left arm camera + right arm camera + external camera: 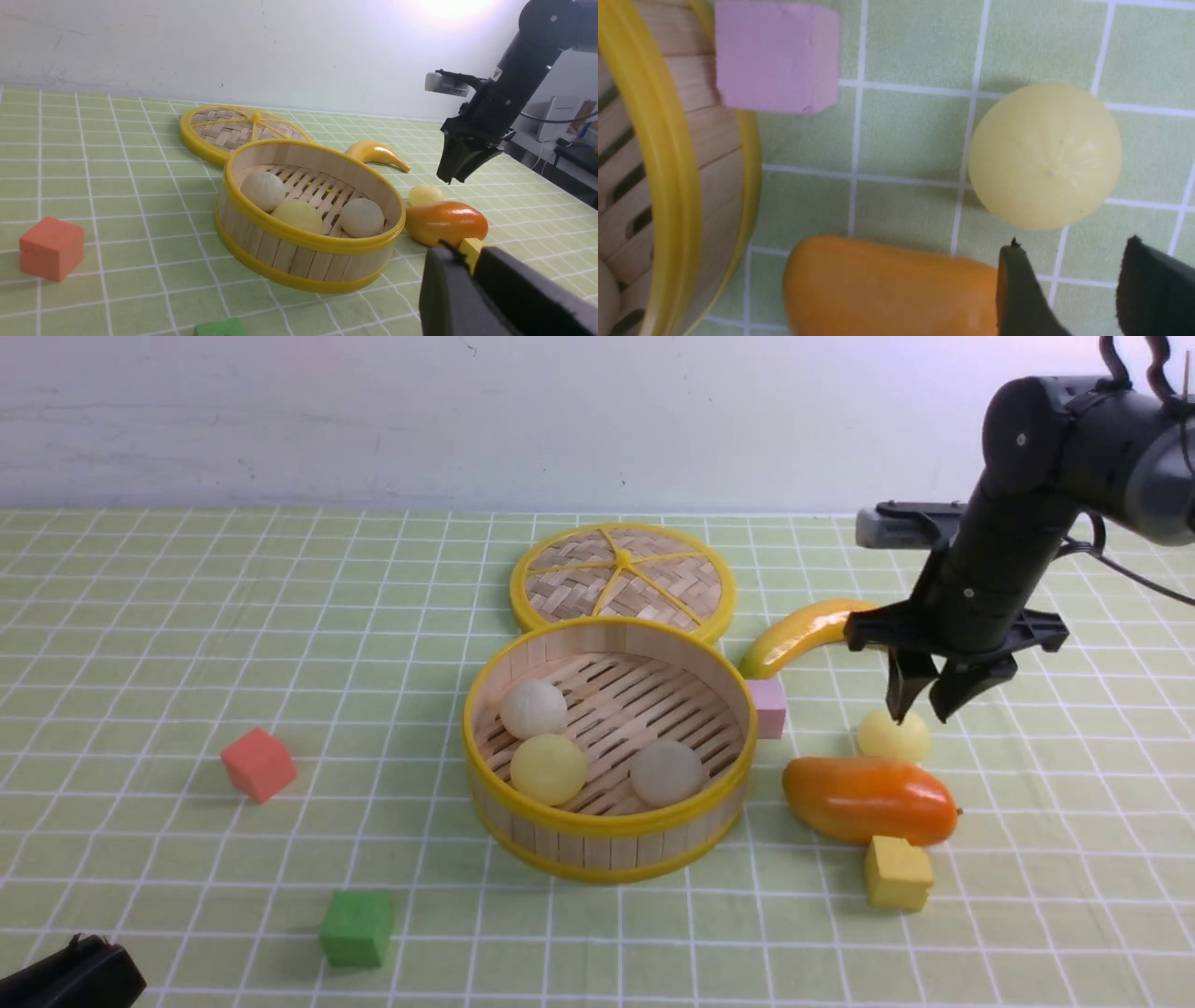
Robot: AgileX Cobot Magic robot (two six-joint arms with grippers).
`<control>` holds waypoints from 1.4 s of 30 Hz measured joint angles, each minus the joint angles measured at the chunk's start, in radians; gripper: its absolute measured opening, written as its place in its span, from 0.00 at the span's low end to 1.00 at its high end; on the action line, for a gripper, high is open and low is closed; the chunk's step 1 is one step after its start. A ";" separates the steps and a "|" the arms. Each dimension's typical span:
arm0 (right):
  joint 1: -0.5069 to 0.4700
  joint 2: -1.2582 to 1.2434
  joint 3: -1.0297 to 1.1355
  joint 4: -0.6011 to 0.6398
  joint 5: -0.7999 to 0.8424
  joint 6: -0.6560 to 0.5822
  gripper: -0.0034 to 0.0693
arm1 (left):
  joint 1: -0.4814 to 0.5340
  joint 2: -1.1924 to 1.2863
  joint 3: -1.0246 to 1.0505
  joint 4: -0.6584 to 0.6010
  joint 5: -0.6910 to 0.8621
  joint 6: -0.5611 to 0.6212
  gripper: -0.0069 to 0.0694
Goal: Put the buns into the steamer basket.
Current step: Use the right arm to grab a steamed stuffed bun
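Front view puts my right claw (920,698) over the last loose bun (893,736), the pale yellow one, which sits on the table (420,896) beyond the mango (873,800), off the right side of the steamer basket (611,821). That claw is the nearer by far. Its fingers stand spread with nothing between them, and the bun lies slightly left of them, so I judge a small shift left is wanted before I lower. The bun is round, with no long axis to match; the mango's runs left to right, just on the near side of the bun, and I'd keep the fingertips off it.

Further back is the banana (803,630), and the pink block (767,707) sits close beside the basket's right wall, under the likely carrying path, so I'd lift above the rim. Toward the table's right edge the room looks better. Three buns are already in the basket, leaving bare slats toward its back right. My left claw (460,266) hangs well apart at the near left; I can't tell whether its fingers meet.
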 joint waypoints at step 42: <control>0.014 -0.070 -0.003 -0.019 -0.062 -0.077 0.05 | 0.000 0.000 0.000 0.000 -0.001 0.000 0.23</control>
